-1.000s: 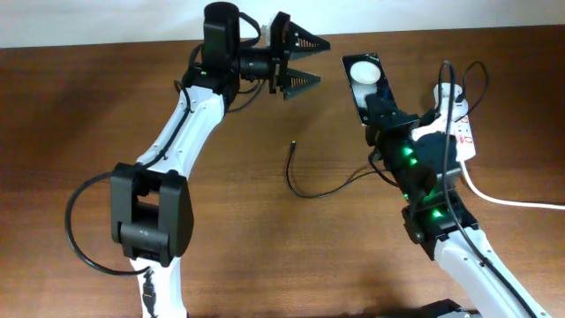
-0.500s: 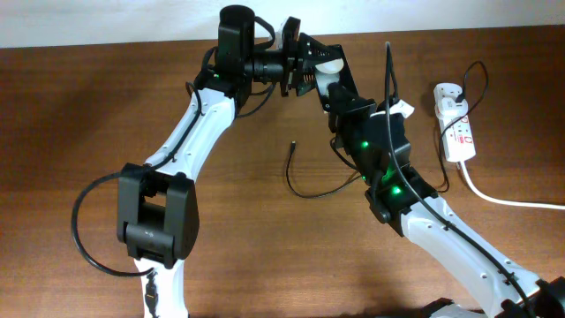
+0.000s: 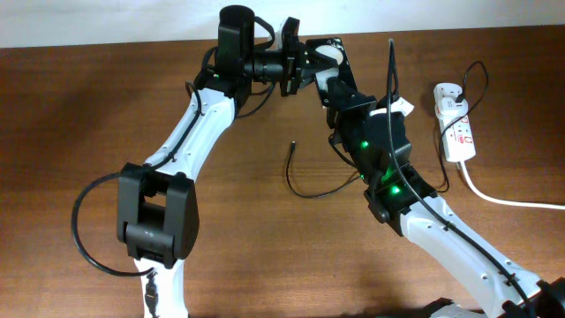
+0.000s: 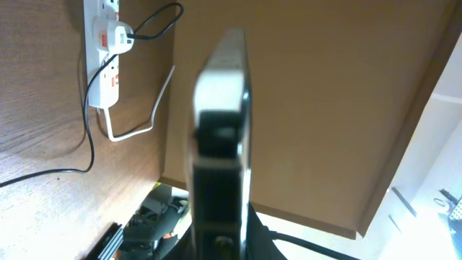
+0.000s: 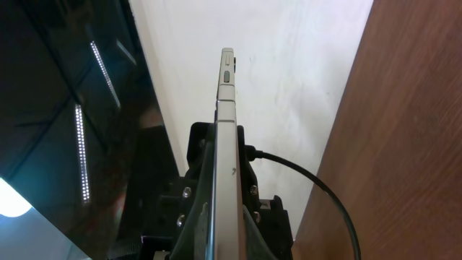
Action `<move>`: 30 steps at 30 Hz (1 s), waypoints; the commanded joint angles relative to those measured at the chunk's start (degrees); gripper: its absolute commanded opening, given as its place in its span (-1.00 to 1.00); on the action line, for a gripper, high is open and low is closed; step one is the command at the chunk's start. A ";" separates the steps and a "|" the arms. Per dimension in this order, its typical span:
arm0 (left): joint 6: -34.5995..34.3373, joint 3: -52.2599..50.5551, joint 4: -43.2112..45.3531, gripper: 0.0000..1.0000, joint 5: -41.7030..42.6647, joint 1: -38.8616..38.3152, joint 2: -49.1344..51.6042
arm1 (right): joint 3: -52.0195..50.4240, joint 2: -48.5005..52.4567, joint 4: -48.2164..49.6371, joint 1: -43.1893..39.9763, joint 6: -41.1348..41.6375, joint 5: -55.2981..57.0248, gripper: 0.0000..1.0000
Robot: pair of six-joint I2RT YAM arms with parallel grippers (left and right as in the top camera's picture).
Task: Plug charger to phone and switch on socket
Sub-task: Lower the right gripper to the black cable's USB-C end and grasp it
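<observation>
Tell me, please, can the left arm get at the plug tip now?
Probably not at once: the left gripper is up at the phone, which the right gripper holds. The plug tip lies bare on the table with nothing over it, so the way itself looks free.

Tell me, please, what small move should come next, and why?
Probably open the right gripper to let go of the phone: the left gripper now holds it too, edge-on, raised, while the charger tip lies unplugged on the table.
</observation>
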 commanded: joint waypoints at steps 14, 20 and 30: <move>2.78 0.61 0.28 -1.00 1.11 7.96 0.26 | 1.20 -0.11 -2.51 0.57 -2.60 -0.37 0.98; 9.53 0.59 -0.83 -1.00 5.77 15.15 0.26 | 1.20 -0.13 -8.09 0.59 -12.55 -2.64 0.97; 14.53 0.59 -0.79 -1.00 8.83 17.42 0.26 | 1.20 -9.38 -37.09 -3.41 -55.52 -10.75 0.97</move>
